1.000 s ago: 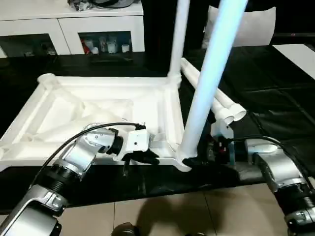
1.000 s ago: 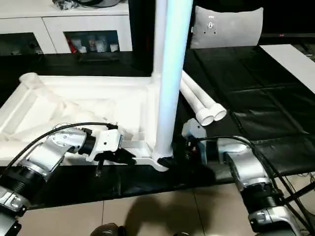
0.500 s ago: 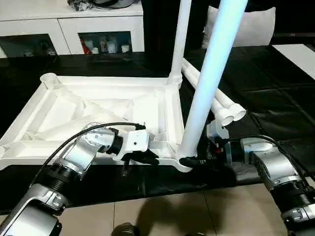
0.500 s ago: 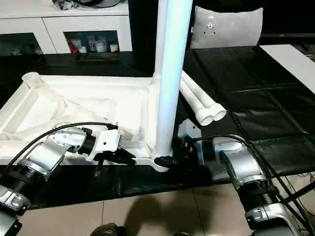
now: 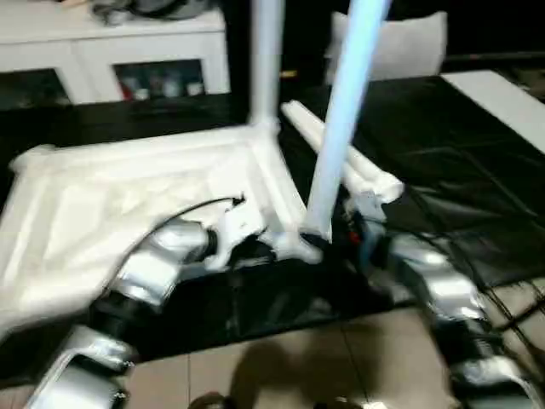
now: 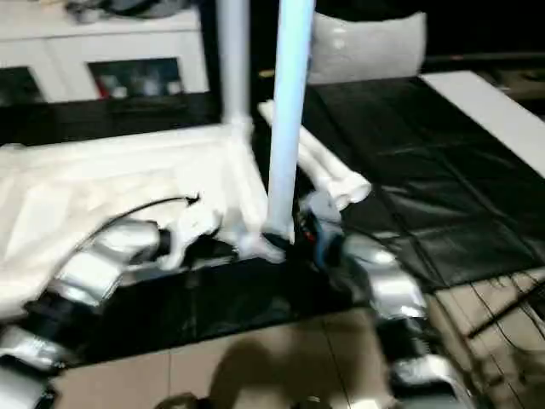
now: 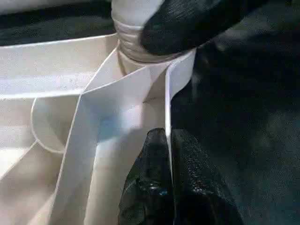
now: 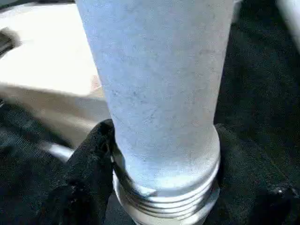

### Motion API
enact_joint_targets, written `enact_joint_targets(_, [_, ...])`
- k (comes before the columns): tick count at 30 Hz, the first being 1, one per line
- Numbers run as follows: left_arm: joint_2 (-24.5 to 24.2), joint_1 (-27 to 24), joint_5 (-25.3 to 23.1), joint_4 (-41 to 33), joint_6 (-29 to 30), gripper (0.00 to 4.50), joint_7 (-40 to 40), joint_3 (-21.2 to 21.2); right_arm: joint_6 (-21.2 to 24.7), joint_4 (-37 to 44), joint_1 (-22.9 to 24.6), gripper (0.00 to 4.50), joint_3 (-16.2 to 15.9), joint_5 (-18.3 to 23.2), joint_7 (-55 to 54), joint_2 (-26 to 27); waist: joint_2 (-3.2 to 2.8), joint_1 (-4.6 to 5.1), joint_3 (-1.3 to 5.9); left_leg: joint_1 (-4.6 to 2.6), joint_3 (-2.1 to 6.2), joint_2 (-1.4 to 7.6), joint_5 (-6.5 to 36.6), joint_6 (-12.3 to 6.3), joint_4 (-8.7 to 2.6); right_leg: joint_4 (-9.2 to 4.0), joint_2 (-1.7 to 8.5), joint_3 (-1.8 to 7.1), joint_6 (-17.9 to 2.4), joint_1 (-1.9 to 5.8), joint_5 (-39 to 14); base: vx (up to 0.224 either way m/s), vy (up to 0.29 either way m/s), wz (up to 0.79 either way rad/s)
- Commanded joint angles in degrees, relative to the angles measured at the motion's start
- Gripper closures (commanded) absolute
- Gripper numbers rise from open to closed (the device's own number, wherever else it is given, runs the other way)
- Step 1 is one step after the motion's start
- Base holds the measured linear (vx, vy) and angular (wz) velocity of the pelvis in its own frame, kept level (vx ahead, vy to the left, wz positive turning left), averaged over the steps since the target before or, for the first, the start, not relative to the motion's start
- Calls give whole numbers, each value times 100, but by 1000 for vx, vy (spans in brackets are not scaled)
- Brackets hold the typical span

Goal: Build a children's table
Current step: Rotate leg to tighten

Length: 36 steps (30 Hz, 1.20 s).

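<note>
The right gripper (image 8: 161, 154) clasps the near leg (image 5: 341, 128) just above its threaded base, one black finger (image 8: 86, 173) on each side of the white tube. Across the corner, the left gripper (image 7: 168, 164) is pinched shut on the thin rim wall of the children's table (image 5: 128, 204), its two fingers pressed against either face of the wall, close to the corner socket (image 7: 140, 51) where that leg stands.

The table top lies upside down on the black-sheeted work table (image 5: 443, 170), ribbed underside facing up, with its near edge close to the work table's front edge. A second leg (image 5: 266, 60) rises upright from the far corner on the same side. Two more legs (image 5: 341, 158) lie side by side on the black sheet just beyond the right gripper. White cabinets (image 5: 119, 51) stand behind.
</note>
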<state>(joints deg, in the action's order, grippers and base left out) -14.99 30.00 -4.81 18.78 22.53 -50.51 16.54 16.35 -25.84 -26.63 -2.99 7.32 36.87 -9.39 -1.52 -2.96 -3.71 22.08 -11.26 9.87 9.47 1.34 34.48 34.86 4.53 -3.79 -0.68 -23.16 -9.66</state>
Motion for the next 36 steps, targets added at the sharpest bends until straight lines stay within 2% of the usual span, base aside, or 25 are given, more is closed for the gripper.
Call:
enact_joint_targets(1, [360, 129, 61, -437, 157, 450, 524, -71, 87, -71, -145, 177, -306, -67, -222, 339, 73, -35, 407, -126, 217, 304, 1807, 98, -432, -554, 446, 250, -908, 199, -2586, 0, 0, 0])
enact_joint_targets(3, [461, 146, -29, -484, 221, 450, 793, -65, 42, -129, -170, 122, -197, -20, -397, 437, 69, -36, 414, -123, 205, 301, 1687, 8, -421, -550, 440, 259, -938, 199, -2379, 0, 0, 0])
enact_joint_targets(5, [467, 145, -36, -525, 179, 450, 804, -33, 27, -105, -148, 108, -154, -1, -411, 443, 95, -51, 432, -105, 190, 301, 1511, -78, -416, -522, 425, 262, -961, 214, -2098, 0, 0, 0])
enact_joint_targets(8, [406, 130, -107, -578, 153, 450, 775, -12, -9, 41, -64, 63, -144, 13, -251, 373, 83, -77, 449, -83, 173, 308, 1201, -206, -404, -460, 412, 266, -1089, 243, -1518, 0, 0, 0])
enact_joint_targets(10, [284, 104, -102, -606, 108, 450, 674, 3, -80, 221, 43, 52, -116, 97, -29, 246, 82, -96, 458, -76, 168, 308, 1105, -252, -393, -445, 418, 266, -1116, 257, -1384, 0, 0, 0])
enact_joint_targets(11, [236, 96, -92, -603, 52, 450, 630, 15, -104, 277, 81, 40, -111, 119, 43, 188, 51, -106, 462, -74, 176, 310, 1074, -262, -392, -428, 416, 265, -1119, 257, -1329, 0, 0, 0])
enact_joint_targets(13, [134, 102, -90, -551, -67, 450, 528, 46, -185, 362, 162, 26, -145, 128, 275, 5, 65, -103, 450, -79, 168, 313, 1171, -269, -402, -446, 404, 259, -1133, 253, -1373, 0, 0, 0])
enact_joint_targets(15, [-1, 128, -66, -458, -188, 450, 390, 78, -322, 421, 248, 7, -168, 125, 570, -252, 53, -119, 443, -84, 171, 314, 1255, -242, -403, -458, 410, 259, -1106, 249, -1470, 0, 0, 0])
enact_joint_targets(19, [-152, 162, -48, -332, -391, 450, 155, 137, -445, 472, 310, 7, -159, 167, 943, -524, 52, -144, 430, -94, 177, 312, 1403, -191, -408, -494, 419, 256, -1061, 244, -1752, 0, 0, 0])
enact_joint_targets(20, [-336, 191, -7, -189, -747, 450, -231, 218, -521, 525, 354, 7, -120, 238, 1416, -858, 55, -166, 428, -101, 177, 307, 1441, -210, -406, -511, 410, 255, -1020, 238, -1819, 0, 0, 0])
enact_joint_targets(22, [-447, 187, 61, -150, -985, 450, -524, 279, -533, 555, 360, 7, -106, 306, 1708, -1025, 50, -223, 430, -110, 174, 329, 1467, -206, -407, -494, 415, 267, -980, 233, -1794, 0, 0, 0])
enact_joint_targets(29, [-884, 173, 232, -15, -1725, 450, -1670, 641, -402, 682, 306, 7, -374, 522, 2969, -1619, 37, -301, 439, -119, 167, 354, 1435, -243, -404, -455, 415, 258, -1155, 226, -1625, 0, 0, 0])
enact_joint_targets(32, [-999, 203, 292, 105, -2008, 450, -2140, 759, -604, 607, 203, 7, -556, 437, 3260, -1736, 26, -350, 429, -122, 164, 361, 1504, -193, -408, -455, 426, 262, -1194, 213, -1682, 0, 0, 0])
enact_joint_targets(34, [-1037, 216, 298, 132, -2105, 450, -2293, 799, -648, 582, 175, 7, -600, 438, 3403, -1747, 37, -357, 427, -129, 170, 361, 1602, -140, -415, -458, 439, 263, -1154, 217, -1846, 0, 0, 0])
enact_joint_targets(36, [-1079, 229, 281, 154, -2192, 450, -2458, 842, -653, 548, 144, 7, -650, 468, 3558, -1749, 86, -356, 411, -136, 169, 366, 1677, -114, -427, -476, 443, 266, -1121, 210, -2021, 0, 0, 0])
